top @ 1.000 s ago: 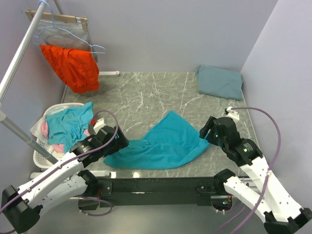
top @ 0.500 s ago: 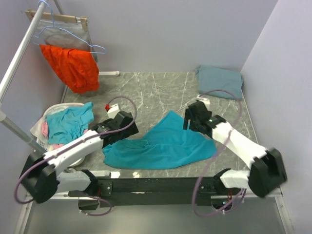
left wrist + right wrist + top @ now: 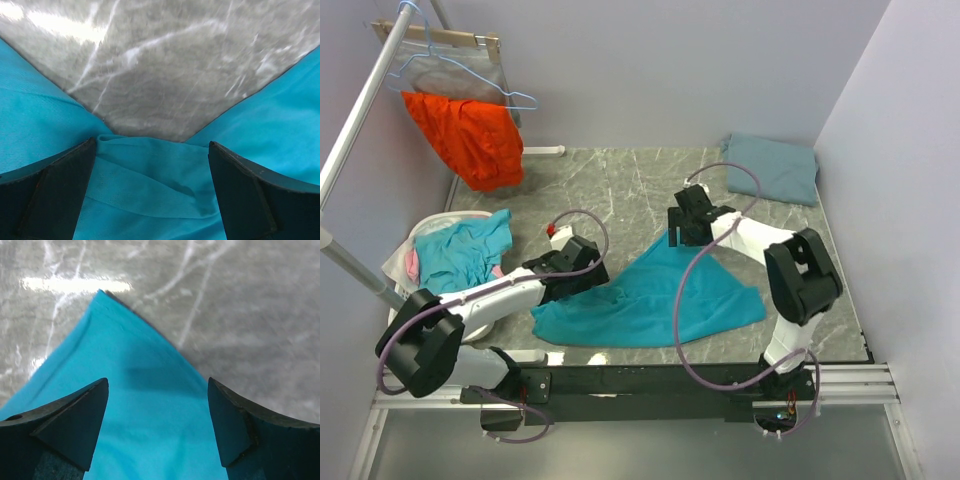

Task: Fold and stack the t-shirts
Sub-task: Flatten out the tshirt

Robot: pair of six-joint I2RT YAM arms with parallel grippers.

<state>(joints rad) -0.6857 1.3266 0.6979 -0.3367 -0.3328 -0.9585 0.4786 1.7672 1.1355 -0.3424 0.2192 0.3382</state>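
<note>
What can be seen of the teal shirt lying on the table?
The teal t-shirt is soft, plain, fine-knit cloth. It lies on the grey marble table in a rough triangle, one point toward the far side, creased at its left end. The open left gripper straddles that creased end; the open right gripper is over the far point. Neither holds it.

Robot lab: plain walls (image 3: 650, 70) are boxing in a marble table (image 3: 620, 190), a basket (image 3: 435, 222) sitting left of the left gripper (image 3: 598, 278).
</note>
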